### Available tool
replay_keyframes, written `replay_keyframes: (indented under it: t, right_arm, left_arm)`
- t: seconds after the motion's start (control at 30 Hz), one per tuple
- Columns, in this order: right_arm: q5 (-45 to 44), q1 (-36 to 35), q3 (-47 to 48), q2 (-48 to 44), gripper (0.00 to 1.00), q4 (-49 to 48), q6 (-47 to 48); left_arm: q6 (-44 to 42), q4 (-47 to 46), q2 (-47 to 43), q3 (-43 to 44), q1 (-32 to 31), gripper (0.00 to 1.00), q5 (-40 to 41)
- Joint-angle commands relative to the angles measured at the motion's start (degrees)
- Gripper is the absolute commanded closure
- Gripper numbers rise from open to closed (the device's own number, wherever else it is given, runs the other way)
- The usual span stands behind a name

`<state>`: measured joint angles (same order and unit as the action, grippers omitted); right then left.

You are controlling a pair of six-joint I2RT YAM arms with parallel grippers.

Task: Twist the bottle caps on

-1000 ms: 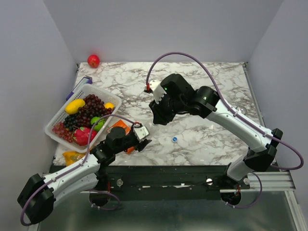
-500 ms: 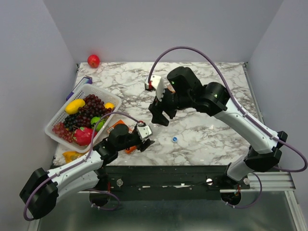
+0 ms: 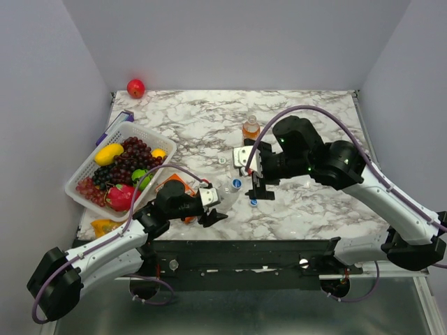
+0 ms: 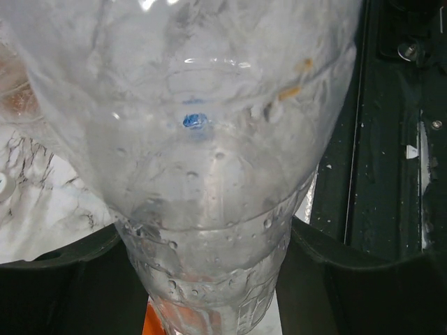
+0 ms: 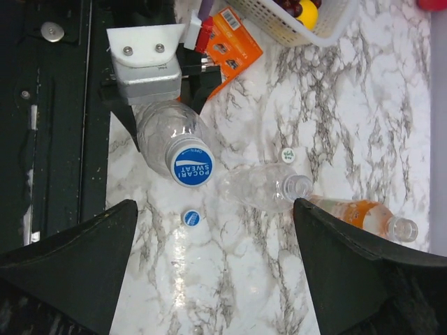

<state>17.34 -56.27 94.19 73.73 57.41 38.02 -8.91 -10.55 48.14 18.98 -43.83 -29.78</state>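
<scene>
My left gripper [image 4: 209, 279] is shut on a clear bottle [image 4: 202, 174], which fills the left wrist view. This bottle [image 5: 164, 136] carries a blue cap [image 5: 192, 165], also seen from above as the blue cap [image 3: 237, 183]. My right gripper [image 5: 213, 279] hangs open and empty above the table, just right of that bottle. Beneath it lies a loose blue cap [image 5: 191, 218] on the marble. A second clear bottle [image 5: 265, 187] has an open mouth, with a whitish cap [image 5: 287, 155] beside it. Behind them stands the orange bottle [image 5: 363, 215], uncapped.
An orange box [image 5: 230, 45] lies by my left arm. A white basket [image 3: 84, 174] of fruit stands at the left. A red ball [image 3: 135, 88] sits in the far left corner. The table's dark front rail [image 3: 244, 248] runs close to the held bottle.
My right gripper has opened and swung right and nearer, away from the held bottle's top. The blue cap on that bottle, hidden before, now shows. The left arm has barely shifted.
</scene>
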Motion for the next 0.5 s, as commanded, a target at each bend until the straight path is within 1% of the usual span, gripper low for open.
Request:
replay_keyframes:
  t: [0.0,0.2,0.47]
  right_arm:
    - [6.39,-0.50,-1.20,0.97,0.00,-0.10,6.36]
    - [8.76,-1.82,-0.59,3.17,0.00,0.51,7.77]
    - [7.71,-4.46,-2.08,4.05,0.01,1.13,11.46]
  left_arm:
    - [1.43,-0.61,-0.50,1.23,0.42,1.00,-4.85]
    - [3.54,-1.32,-0.15,1.58,0.42,1.00,-6.08]
    - [5.47,-1.14,0.11,2.29,0.77,1.00,-7.13]
